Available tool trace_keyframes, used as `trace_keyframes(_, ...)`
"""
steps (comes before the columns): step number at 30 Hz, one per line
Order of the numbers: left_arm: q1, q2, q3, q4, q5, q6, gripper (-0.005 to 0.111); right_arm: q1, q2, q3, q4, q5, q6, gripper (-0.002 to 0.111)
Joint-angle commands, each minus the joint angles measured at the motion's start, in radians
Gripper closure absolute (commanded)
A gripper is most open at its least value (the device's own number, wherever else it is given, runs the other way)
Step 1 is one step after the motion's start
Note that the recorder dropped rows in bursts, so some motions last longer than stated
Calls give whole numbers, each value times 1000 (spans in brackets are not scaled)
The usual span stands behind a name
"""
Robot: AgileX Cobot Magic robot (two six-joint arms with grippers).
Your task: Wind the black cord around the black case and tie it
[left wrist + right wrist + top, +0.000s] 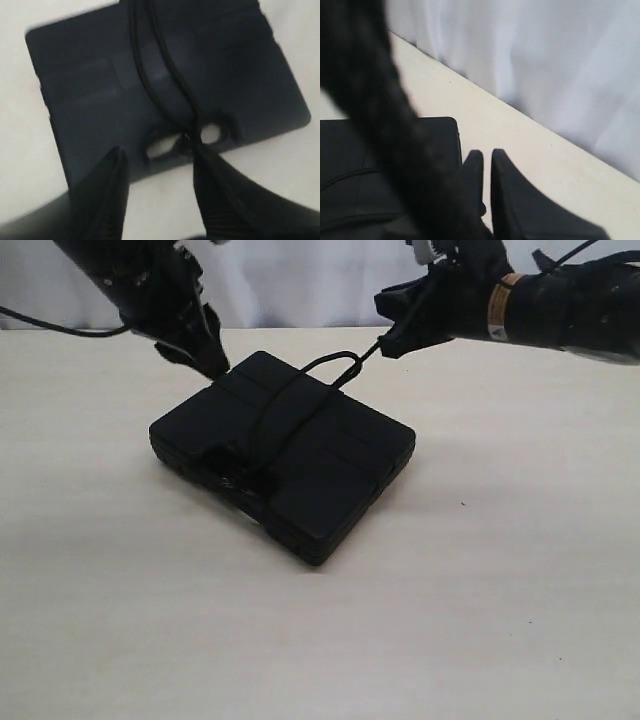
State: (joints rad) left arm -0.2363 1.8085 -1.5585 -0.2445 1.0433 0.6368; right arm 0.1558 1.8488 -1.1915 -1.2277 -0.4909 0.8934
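Black case (pixel 330 470): lies flat on the counter (pixel 480 620), in the middle of the exterior view, one corner toward the camera.
Black cord (pixel 290 405): two strands run side by side over the lid, from the case's lower-left edge up to its far edge, where they arch in a small loop. One strand goes on, taut, toward the upper right of the frame.
Right hand (pixel 385 345): upper right of the frame, fingers pressed together on that taut strand, just off the far edge of the case.
Left hand (pixel 205 358): upper left of the frame, by the case's far-left corner. Its fingers are spread with nothing between them, and it is apart from the cord.
Left wrist view: both strands meet at the handle slot (pixel 160 147). Whether a knot sits there is too blurred to tell.
Step in hand: probably tightening the wrap, with one hand pulling and the other free.
Next move calls for: likely the left hand closing on the loop or a strand while the pull keeps the wrap from slackening, then crossing the ends to tie.
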Motion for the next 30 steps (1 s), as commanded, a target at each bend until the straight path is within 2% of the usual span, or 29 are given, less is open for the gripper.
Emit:
trace_keyframes(1,-8,59,-1,38,156,-150,66,-48,-25,1,-190,-3,235,104)
trace_keyframes(6,-8,90,-1,28,161,-200,66,-51,-13,1,-292,4,386,103)
trace_keyframes(8,-8,90,-1,11,145,-200,66,-49,-13,1,-316,4,429,97)
trace_keyframes(11,-8,90,-1,-4,136,-200,66,-51,-13,1,-388,44,550,79)
trace_keyframes(13,-8,90,-1,-4,134,-200,66,-51,-13,1,-517,119,697,64)
trace_keyframes(16,-8,90,-1,-4,125,-200,66,-69,-13,8,-517,141,795,50)
trace_keyframes(20,-8,90,-1,-4,101,-198,66,-117,-13,8,-517,13,848,53)
trace_keyframes(26,-8,90,-1,-4,97,-198,66,-144,-13,11,-517,-148,875,74)
trace_keyframes(30,-8,90,-1,-4,101,-198,66,-139,-13,11,-517,-199,880,74)
